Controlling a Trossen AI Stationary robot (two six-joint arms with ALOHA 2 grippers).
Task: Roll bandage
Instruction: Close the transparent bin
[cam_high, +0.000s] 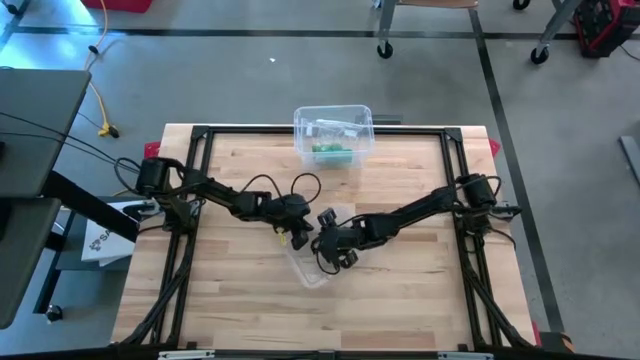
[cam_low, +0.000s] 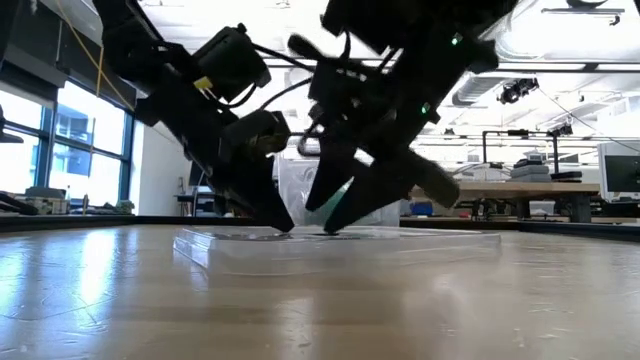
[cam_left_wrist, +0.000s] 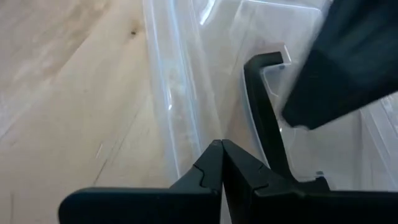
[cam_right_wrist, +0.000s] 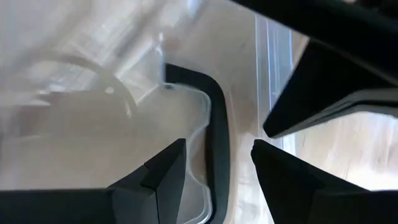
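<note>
Bandage (cam_high: 331, 151): what you can see of it is a green shape inside the clear tub (cam_high: 334, 131) at the far edge of the wooden table (cam_high: 420, 290), well apart from both arms. Whether it is rolled you cannot tell.

Your two arms meet near the middle of the table over a flat clear lid (cam_high: 309, 268). The left gripper (cam_high: 299, 238) is pressed fully shut, tips touching each other, resting down on the lid near its edge; the left wrist view shows nothing between the closed fingers (cam_left_wrist: 219, 163). The right gripper (cam_high: 325, 246) stands just beside it with its fingers (cam_right_wrist: 166, 167) spread fairly wide, straddling a dark latch (cam_right_wrist: 211, 118) on the lid's rim. The fingers flank that latch without clamping it.

In the low view both grippers come down steeply onto the lid.
</note>
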